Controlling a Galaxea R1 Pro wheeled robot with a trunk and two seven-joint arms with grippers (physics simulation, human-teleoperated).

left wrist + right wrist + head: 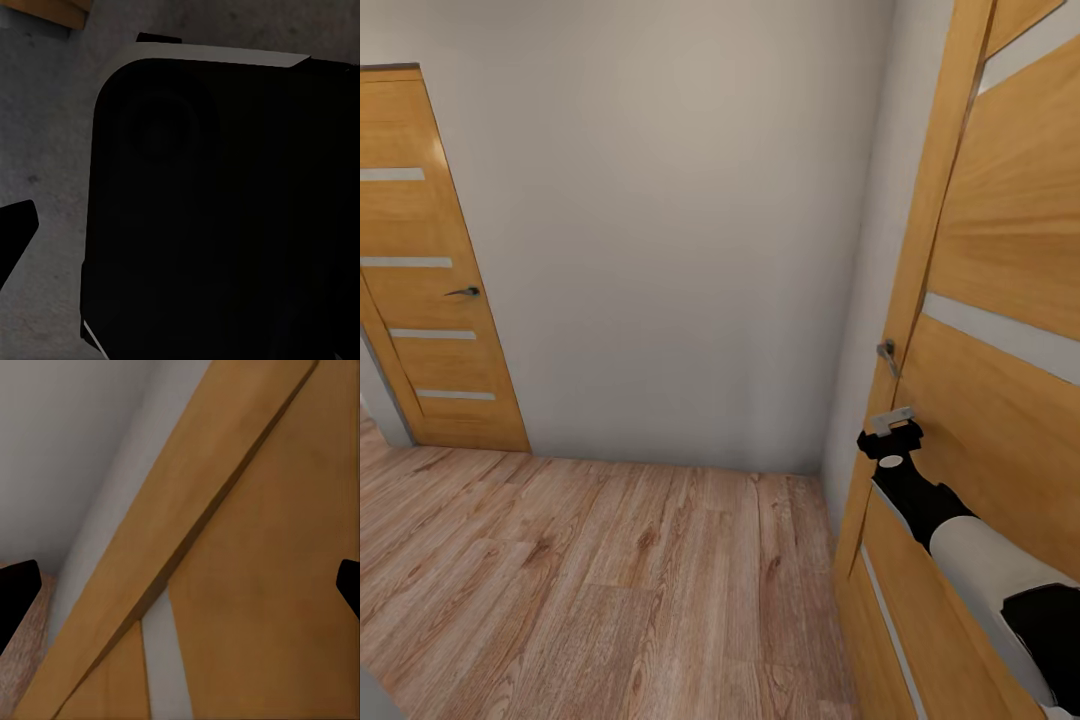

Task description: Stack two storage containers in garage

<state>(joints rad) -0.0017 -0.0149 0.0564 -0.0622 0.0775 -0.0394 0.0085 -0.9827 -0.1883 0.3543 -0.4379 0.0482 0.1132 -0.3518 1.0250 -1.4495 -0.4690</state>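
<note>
The two storage containers are out of view. My right arm reaches forward at the right of the head view. Its gripper [891, 420] is in front of a slatted wooden door [1000, 400], just below the metal handle [887, 353]. In the right wrist view the two dark fingertips [16, 592] sit at opposite edges, wide apart, with only the door [255, 607] and its frame [187, 510] between them. The left wrist view looks down at a dark, rounded robot body [225, 210] over grey speckled floor [45, 135], with one fingertip [16, 225] at the edge.
I face a corner of a hallway with light wood-plank floor [590, 580] and a plain white wall [670, 230]. A second slatted wooden door [430, 270] with a handle [464, 292] stands shut at the far left. Open floor lies ahead and to the left.
</note>
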